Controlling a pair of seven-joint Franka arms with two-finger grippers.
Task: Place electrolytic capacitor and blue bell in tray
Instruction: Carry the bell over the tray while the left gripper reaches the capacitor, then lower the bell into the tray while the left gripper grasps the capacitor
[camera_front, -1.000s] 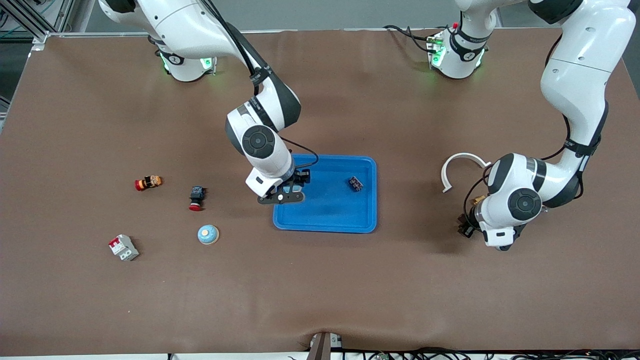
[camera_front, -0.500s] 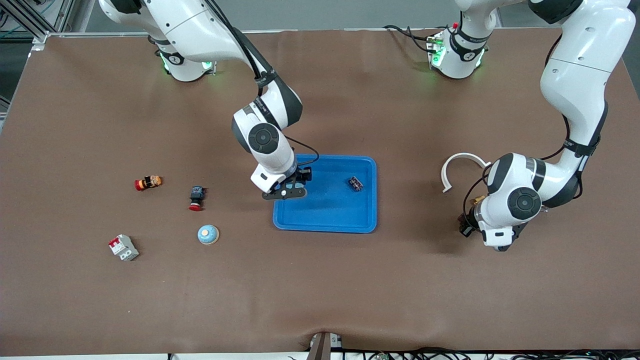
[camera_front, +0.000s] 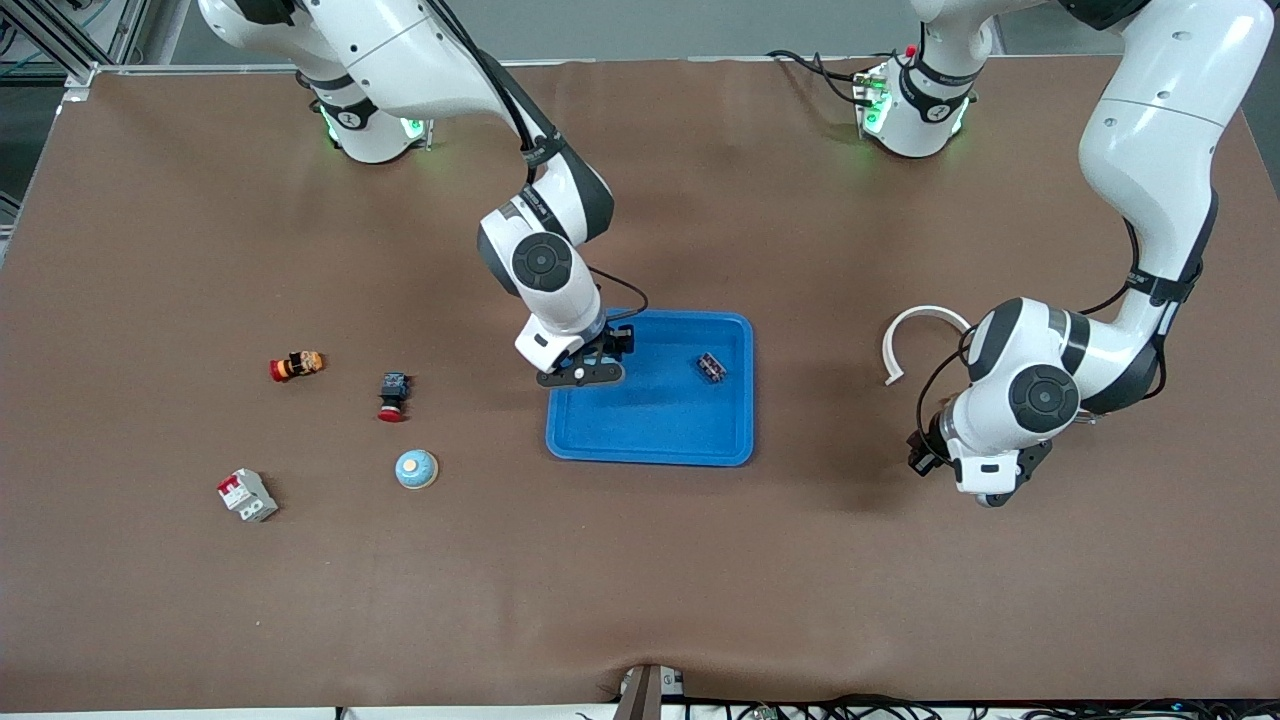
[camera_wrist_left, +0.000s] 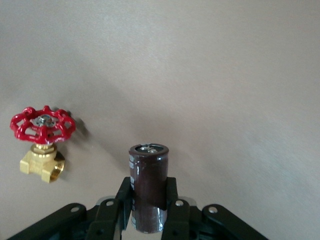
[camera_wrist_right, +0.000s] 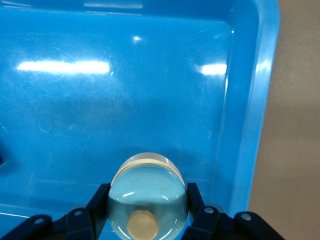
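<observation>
Since a second ago my right arm has carried its load farther in over the tray (camera_front: 690, 440), and my left arm has shifted slightly at its own end of the table. My right gripper (camera_wrist_right: 148, 212) is clamped on the blue bell (camera_wrist_right: 148, 195), a pale blue dome with a tan button, and hangs over the tray corner nearest the right arm's base; in the right wrist view the bell sits above the tray floor, close to the rim. A small dark component (camera_front: 710, 367) already lies in the tray, toward the left arm's end of it. My left gripper (camera_wrist_left: 148, 215) is closed tight on the electrolytic capacitor (camera_wrist_left: 148, 192), a dark brown can held upright between the fingers, over bare table well apart from the tray. Near it on the table stands a brass valve with a red handwheel (camera_wrist_left: 42, 142). A second blue bell (camera_front: 416, 469) rests on the table toward the right arm's end
</observation>
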